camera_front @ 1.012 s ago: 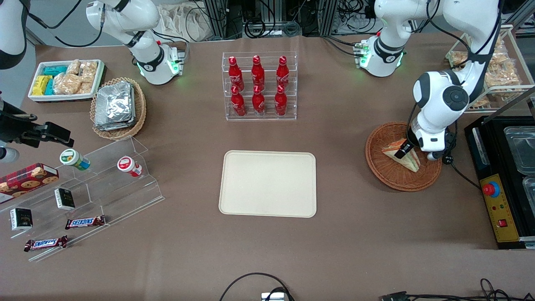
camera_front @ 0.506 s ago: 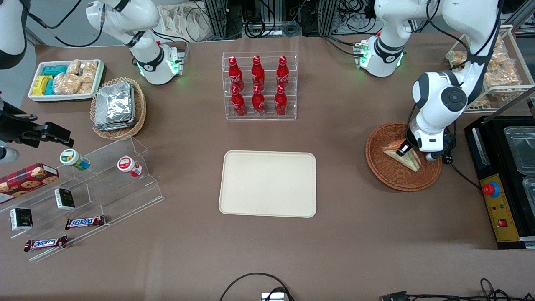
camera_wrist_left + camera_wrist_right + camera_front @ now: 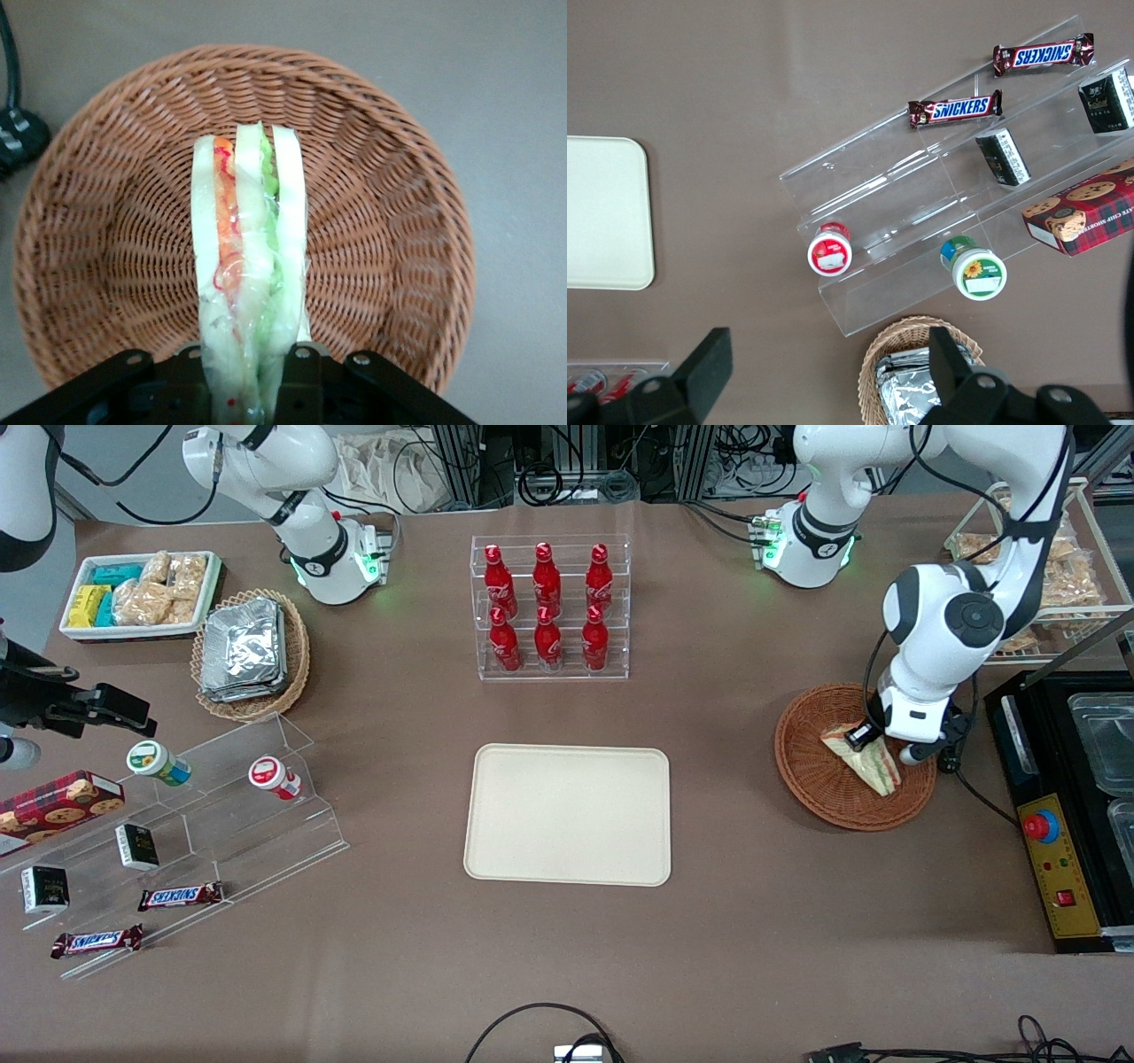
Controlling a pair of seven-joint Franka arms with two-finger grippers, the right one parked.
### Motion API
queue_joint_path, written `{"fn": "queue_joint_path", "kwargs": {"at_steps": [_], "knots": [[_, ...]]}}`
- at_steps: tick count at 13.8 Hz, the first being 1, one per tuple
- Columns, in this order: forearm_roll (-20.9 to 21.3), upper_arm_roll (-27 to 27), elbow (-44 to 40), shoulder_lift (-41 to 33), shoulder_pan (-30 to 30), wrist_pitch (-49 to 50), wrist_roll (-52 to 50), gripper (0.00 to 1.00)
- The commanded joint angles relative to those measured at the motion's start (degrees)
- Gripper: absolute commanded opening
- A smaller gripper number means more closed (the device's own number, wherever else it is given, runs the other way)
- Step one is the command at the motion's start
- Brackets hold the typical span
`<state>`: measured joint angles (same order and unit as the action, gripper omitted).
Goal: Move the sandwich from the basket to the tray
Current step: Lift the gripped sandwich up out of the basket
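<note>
The brown desk (image 3: 753, 921) carries everything. In the middle of it lies the cream tray (image 3: 568, 815), flat and bare. Farther from the front camera than the tray stands a clear rack of red bottles (image 3: 548, 607). Toward the working arm's end of the desk sits the round brown wicker basket (image 3: 819, 784), well apart from the tray. The left arm bends down over the basket's rim, and its gripper (image 3: 864, 737) hangs over the bowl. In the wrist view the gripper (image 3: 252, 390) has its black fingers (image 3: 301, 376) closed on the sandwich (image 3: 251, 266), pinching it at one end so the white bread slices stand on edge, with orange, red and green filling showing between them. From the front the sandwich (image 3: 873, 762) hangs over the basket, held in the gripper.
</note>
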<state>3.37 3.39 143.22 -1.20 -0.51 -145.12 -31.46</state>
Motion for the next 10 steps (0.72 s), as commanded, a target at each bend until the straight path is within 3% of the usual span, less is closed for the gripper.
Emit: {"fn": "queue_joint_path", "kwargs": {"at_steps": [1,10], "knots": [[0.7,1.4,-4.5,-2.6,0.3,8.0,4.0,0.07],[-0.1,9.8,-12.9,-2.8,1.3,12.1,27.1,0.07]]}}
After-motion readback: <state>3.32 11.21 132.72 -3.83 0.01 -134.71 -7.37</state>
